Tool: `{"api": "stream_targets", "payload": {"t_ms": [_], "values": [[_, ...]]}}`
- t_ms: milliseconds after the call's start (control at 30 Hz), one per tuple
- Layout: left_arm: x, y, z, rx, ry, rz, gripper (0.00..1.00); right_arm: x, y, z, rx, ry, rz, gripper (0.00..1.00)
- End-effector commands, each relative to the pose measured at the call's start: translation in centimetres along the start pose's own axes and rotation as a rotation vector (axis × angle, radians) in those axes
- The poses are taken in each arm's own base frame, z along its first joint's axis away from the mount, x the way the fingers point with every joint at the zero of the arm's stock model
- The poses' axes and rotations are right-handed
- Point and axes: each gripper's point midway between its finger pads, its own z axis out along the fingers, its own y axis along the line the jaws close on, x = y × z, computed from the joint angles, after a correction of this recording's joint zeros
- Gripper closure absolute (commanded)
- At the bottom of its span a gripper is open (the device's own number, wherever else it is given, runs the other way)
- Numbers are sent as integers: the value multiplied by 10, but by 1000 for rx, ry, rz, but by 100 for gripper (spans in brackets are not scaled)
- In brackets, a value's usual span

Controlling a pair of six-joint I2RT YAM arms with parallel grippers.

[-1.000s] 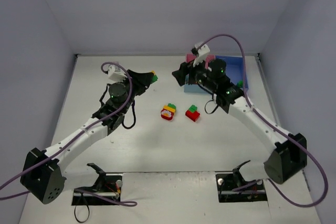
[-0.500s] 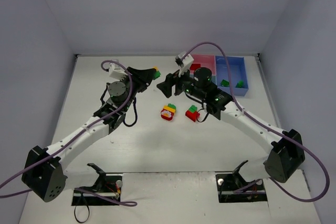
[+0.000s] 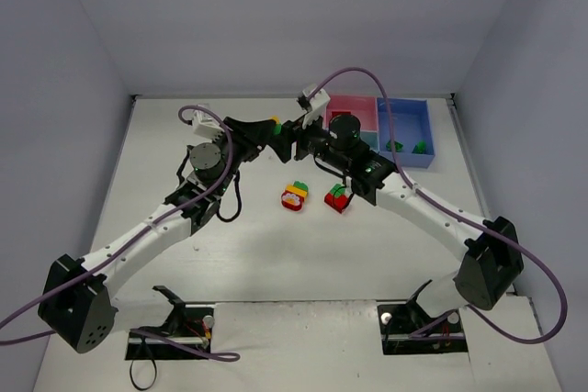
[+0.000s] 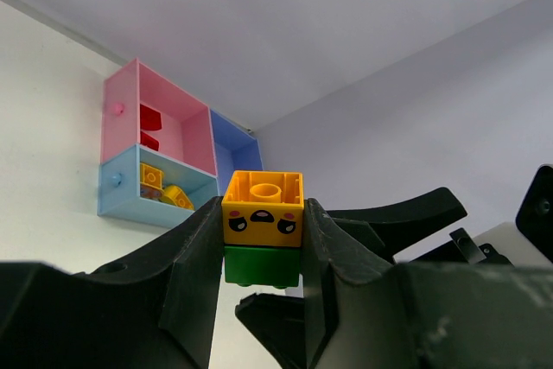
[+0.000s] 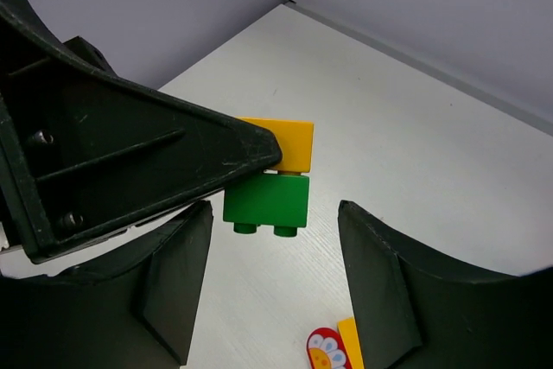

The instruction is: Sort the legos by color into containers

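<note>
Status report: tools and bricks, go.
Left tool shut on yellow-green clump. Right tool open, straddling its green brick. Red-yellow clump, red-green clump loose on table.

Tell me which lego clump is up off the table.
The yellow-on-green clump, clamped in the left gripper. The red-and-yellow clump and the red-and-green clump both lie on the table.

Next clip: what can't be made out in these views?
- Top view: what lies in the light blue tray, hidden by the right arm.
- Left wrist view: inside of the big blue tray, mostly behind the pink tray and the held bricks.
- Right wrist view: red-and-yellow clump, cut off by the bottom edge.
</note>
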Motion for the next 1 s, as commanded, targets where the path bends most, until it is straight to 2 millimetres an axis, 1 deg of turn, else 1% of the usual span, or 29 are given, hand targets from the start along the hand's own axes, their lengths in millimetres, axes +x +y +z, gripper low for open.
{"api": "stream_targets", "payload": {"t_ms": [0, 167, 233, 267, 300, 333, 400, 467, 500, 567, 600, 633, 700, 733, 800, 833, 900, 933, 967], "values": [[-20, -46, 0, 137, -56, -43, 100, -59, 5, 2, 4, -180, -35, 44], [-18, -47, 0, 139, -46, -41, 100, -59, 1, 7, 15, -183, -39, 49], [-18, -47, 0, 141, -46, -41, 100, -57, 1, 8, 15, -182, -37, 63], [-18, -46, 0, 140, -48, -43, 100, -55, 0, 8, 18, -178, -36, 71], [-18, -47, 0, 142, -48, -44, 100, -54, 0, 8, 18, -176, -39, 86], [-20, -48, -1, 143, -54, -41, 100, -52, -1, 8, 20, -172, -41, 90], [-23, -46, -1, 132, -69, -39, 100, -41, -5, 5, 36, -145, -47, 100], [-24, -44, -1, 126, -79, -29, 100, -34, -8, -1, 55, -131, -47, 100], [-27, -43, 0, 119, -93, -28, 100, -21, -13, -3, 71, -107, -43, 100], [-28, -40, 1, 109, -103, -23, 100, -11, -14, -11, 79, -85, -39, 100], [-29, -38, 2, 104, -111, -22, 100, 4, -18, -15, 88, -55, -30, 100], [-30, -38, 3, 107, -117, -23, 100, 8, -16, -20, 91, -46, -28, 100], [-30, -37, 5, 106, -121, -26, 100, 21, -20, -27, 107, -19, -13, 100], [-30, -36, 7, 106, -123, -27, 100, 32, -22, -34, 116, -1, -8, 100], [-28, -35, 9, 106, -124, -30, 100, 43, -26, -43, 142, 18, 1, 100], [-27, -34, 11, 107, -125, -34, 100, 55, -32, -48, 165, 42, 5, 100], [-27, -35, 12, 114, -126, -30, 100, 59, -41, -58, 208, 56, 1, 100], [-25, -34, 14, 113, -121, -17, 100, 64, -52, -63, 256, 69, 3, 100], [-24, -34, 14, 115, -114, -5, 100, 65, -72, -73, 319, 76, 12, 100]]}}
